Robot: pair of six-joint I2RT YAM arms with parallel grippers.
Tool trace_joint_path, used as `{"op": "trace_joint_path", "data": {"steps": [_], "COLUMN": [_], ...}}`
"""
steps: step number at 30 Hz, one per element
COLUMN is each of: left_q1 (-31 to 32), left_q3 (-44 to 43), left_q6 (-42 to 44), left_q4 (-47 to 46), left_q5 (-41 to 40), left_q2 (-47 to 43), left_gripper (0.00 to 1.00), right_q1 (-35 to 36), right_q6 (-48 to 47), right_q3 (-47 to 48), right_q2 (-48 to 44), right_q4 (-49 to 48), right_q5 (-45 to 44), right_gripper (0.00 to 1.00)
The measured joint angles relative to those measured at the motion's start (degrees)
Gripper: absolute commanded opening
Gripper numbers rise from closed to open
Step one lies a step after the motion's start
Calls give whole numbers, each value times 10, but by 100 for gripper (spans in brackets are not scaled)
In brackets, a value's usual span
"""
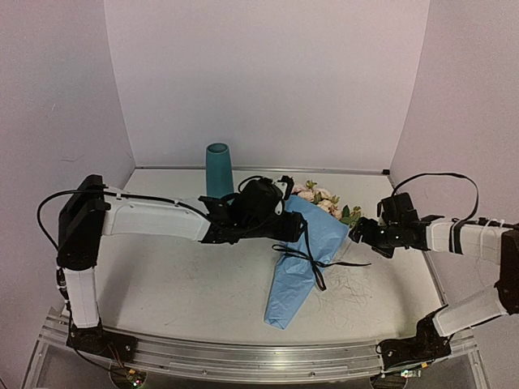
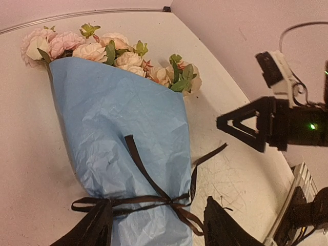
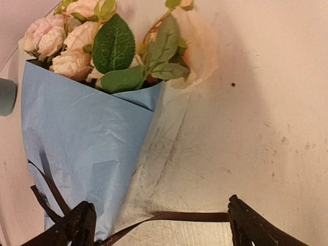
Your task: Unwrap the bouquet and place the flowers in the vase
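White walls close round a pale, scuffed table (image 1: 162, 284) where two robot arms meet over a wrapped bouquet. The left claw (image 2: 158, 210) stands with its two black fingers (image 2: 95, 230) spread wide. One finger is on either side of the narrow waist of the bouquet (image 2: 118, 128), right at the thin black ribbon (image 2: 148, 199) knotted in a bow around the blue paper. Whether the fingers press on the paper cannot be told.

The right claw (image 3: 161, 210) is likewise wide apart and grips nothing. It hangs just to the right of the cone, and one loose tail of the ribbon lies on the table between its fingers (image 3: 77, 228).

The bouquet lies on its side in the middle of the table, its pointed end toward the near edge and its open mouth toward the back wall. The paper is wrapped and the bow tied. Pale pink, peach and cream flowers (image 1: 318, 197) with green leaves poke out of the top of the cone.

Behind the left arm, near the back wall, the teal vase (image 1: 217, 168) stands upright, apart from the bouquet and to its left in the overhead view. Scratch marks show on the table to the right of the cone.
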State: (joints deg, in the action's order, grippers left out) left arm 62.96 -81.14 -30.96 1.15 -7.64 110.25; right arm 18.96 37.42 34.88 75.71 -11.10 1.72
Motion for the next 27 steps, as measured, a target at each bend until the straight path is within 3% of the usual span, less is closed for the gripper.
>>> {"op": "trace_joint_path", "data": {"steps": [13, 22, 27], "left_q1": [-49, -71, -69], "left_q3": [-193, -279, -306], "left_q6": [40, 40, 37], "left_q4": [89, 114, 132], "left_q5": [67, 134, 131], "left_q2": [159, 230, 254], "left_gripper": [61, 56, 46], "right_q1": [0, 0, 0], "right_q6": [66, 120, 124], "right_q3": [-51, -51, -51], "right_q2": [-155, -162, -153], "right_q4": [118, 180, 191], "right_q5": [-76, -113, -122], "right_gripper": [88, 83, 82]}}
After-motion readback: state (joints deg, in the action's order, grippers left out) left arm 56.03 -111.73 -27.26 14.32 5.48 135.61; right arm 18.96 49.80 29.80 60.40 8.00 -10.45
